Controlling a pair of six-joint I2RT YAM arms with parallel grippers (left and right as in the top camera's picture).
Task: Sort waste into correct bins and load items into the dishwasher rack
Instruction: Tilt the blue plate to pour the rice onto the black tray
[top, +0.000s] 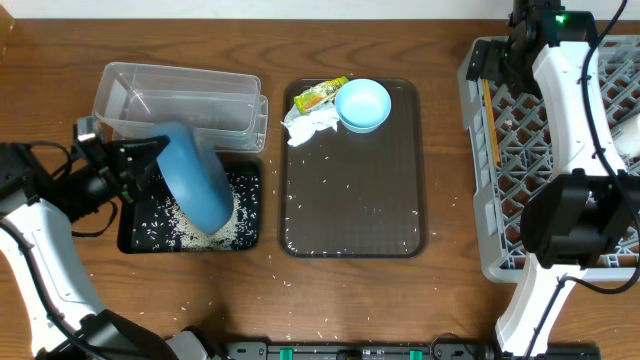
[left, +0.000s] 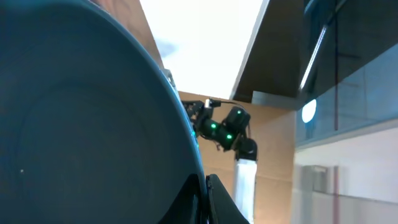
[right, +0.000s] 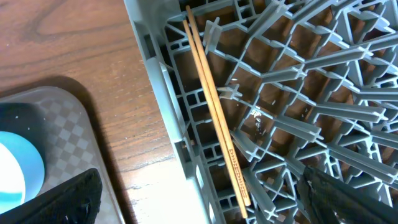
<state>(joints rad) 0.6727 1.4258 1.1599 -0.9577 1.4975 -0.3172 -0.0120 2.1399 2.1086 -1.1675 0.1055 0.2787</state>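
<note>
I have the dark blue plate (top: 195, 185) clamped by its rim in the left gripper (top: 160, 152), jaws closed on it. The plate is tilted steeply, its lower edge down over the black tray (top: 150, 242), which lies just left of the brown serving tray (top: 350, 200). A heap of white rice (top: 215, 232) lies in the black tray under the plate's lower edge, with more grains scattered across the tray floor. On the left wrist view the plate fills about the left half of the frame, and I see the room and the other arm beyond it.

Behind the black tray, also left of the brown serving tray, stands the clear tub (top: 175, 72) (two nested, by the double rim).

On the brown serving tray, at its far end, I see the light blue bowl (top: 363, 104), the crumpled napkin (top: 312, 125) touching it, and the yellow-green wrapper (top: 320, 95) beside both. Loose grains speckle the tray's floor.

Right of the brown serving tray is the grey rack (right: 161, 81), with the chopsticks (right: 214, 112) lying together along its near wall. The right gripper (right: 199, 186) hangs above them, fingers spread wide, holding nothing.
</note>
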